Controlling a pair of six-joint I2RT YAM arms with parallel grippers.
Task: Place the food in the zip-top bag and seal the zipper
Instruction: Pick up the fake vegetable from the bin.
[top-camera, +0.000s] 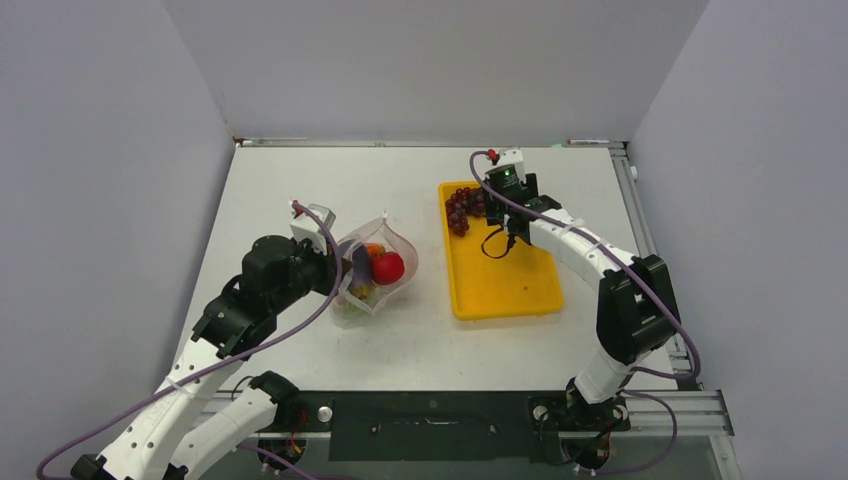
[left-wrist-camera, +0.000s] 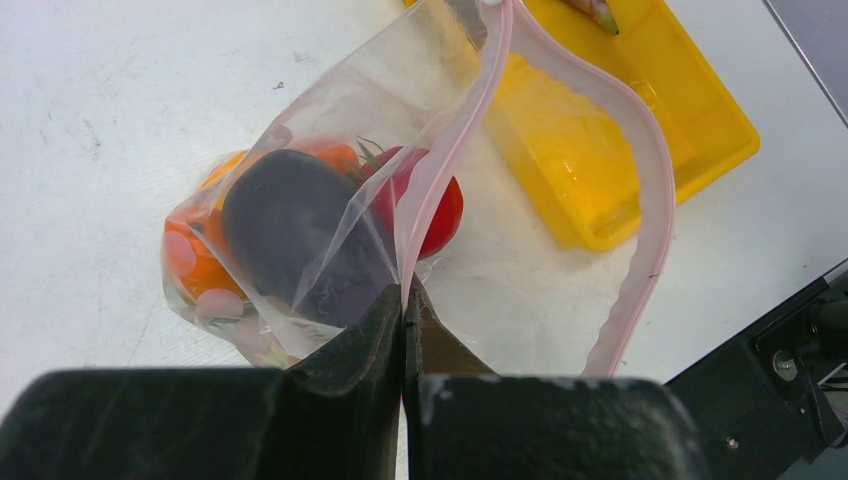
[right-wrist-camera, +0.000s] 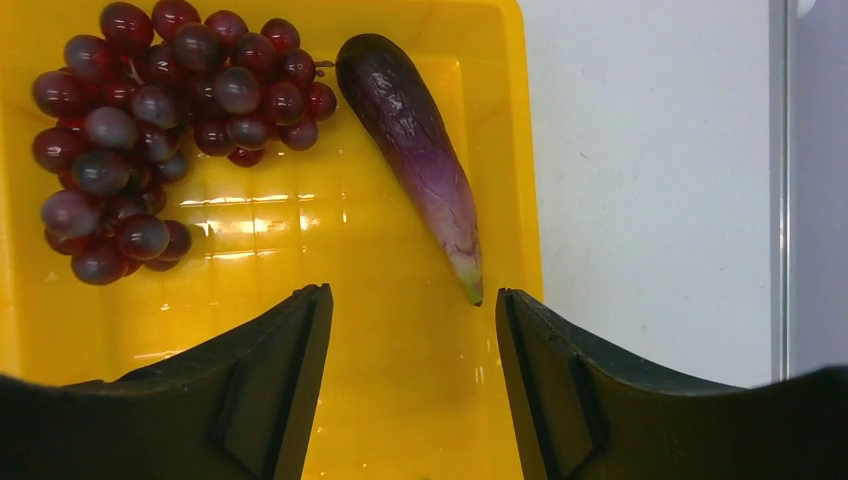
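The mouth of the zip-top bag (left-wrist-camera: 330, 120) gapes wide, room to reach in. In the tray (right-wrist-camera: 380, 380), grapes (right-wrist-camera: 150, 120) and its side wall crowd the eggplant (right-wrist-camera: 415, 150).

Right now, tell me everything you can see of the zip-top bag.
The zip-top bag is clear, floppy plastic with faint pink dots and a pink zipper strip round its mouth, which gapes open. It lies on the white table beside the yellow tray. The left end effector is shut on its rim. Inside: a dark eggplant, a red tomato, orange pieces.

grape bunch (right-wrist-camera: 160, 130) 1 | eggplants (right-wrist-camera: 410, 150) (left-wrist-camera: 290, 235) 2 | red tomato (top-camera: 388, 267) 1 | yellow tray (top-camera: 500, 285) 1 | zip-top bag (left-wrist-camera: 330, 130) 1
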